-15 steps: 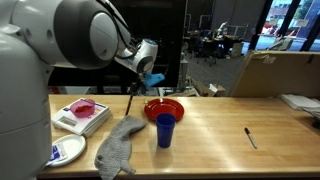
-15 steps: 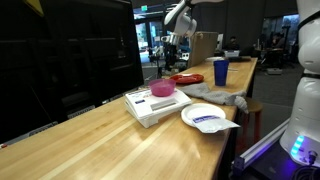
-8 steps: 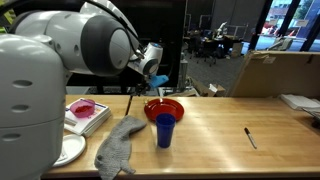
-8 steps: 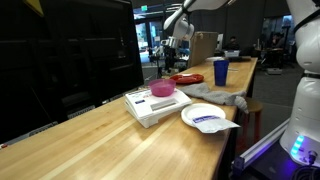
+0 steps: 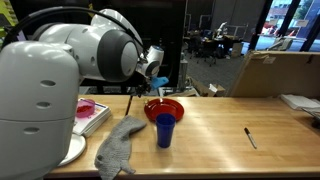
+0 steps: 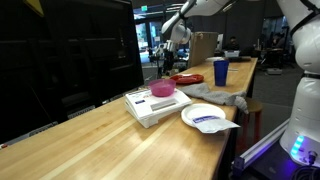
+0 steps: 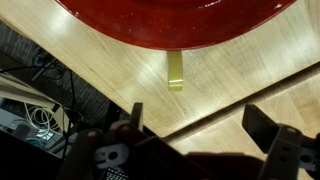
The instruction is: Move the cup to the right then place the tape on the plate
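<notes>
**End effector open above the plate's edge, cup not yet shifted**

The arm [image 5: 100, 50] fills the near side of an exterior view and reaches over the back of the wooden worktop [image 5: 225, 150], so its wrist looks down at a slant. A grey cloth [image 5: 120, 145] lies crumpled near the worktop's front edge, apart from the task's things and probably mere clutter. The red plate [image 5: 165, 107] sits flat toward the back. In the wrist view its rim arcs across the top, which puts the end effector [image 7: 194, 112] over bare wood just beside the plate, not over it. The jaws stand wide apart with nothing between them, a posture I judge suited to an approach, not a carry. The dark blue cup [image 5: 165, 130] stands upright just in front of the plate, its top overlapping the near rim in that view; whether the two touch I cannot tell. Standing there, it crowds the front way onto the plate, which may be why it is to go right first. A small yellowish roll stands on its edge on the wood under the wrist, just off the plate's rim. It is probably the tape. A dark pen [image 5: 250, 137] lies well apart from the cup.
</notes>
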`<state>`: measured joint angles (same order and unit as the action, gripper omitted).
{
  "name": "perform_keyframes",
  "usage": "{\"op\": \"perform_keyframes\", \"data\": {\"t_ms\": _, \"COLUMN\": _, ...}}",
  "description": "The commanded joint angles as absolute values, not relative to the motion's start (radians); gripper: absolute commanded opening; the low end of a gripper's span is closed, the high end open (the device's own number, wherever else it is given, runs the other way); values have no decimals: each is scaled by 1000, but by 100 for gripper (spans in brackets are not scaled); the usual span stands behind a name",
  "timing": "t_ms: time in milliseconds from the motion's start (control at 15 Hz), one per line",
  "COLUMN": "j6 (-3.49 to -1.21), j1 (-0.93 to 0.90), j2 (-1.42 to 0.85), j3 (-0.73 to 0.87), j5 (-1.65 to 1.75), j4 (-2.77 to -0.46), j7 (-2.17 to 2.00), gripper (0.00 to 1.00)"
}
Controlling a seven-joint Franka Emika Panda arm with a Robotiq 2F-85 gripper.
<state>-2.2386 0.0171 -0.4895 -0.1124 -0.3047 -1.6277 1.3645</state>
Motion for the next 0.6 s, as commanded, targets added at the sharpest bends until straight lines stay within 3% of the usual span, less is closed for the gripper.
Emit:
{"op": "perform_keyframes", "data": {"t_ms": 0, "j6": -2191, "j1": 32, "j2": -523, "j3": -134, "j5": -268, "j4": -1567, "j7": 1349, "gripper": 100}}
{"op": "perform_keyframes", "data": {"t_ms": 533, "j6": -2159, "j1": 26, "j2": -524, "j3": -130, "j5": -201, "j4": -1570, "j7": 1341, "gripper": 100}}
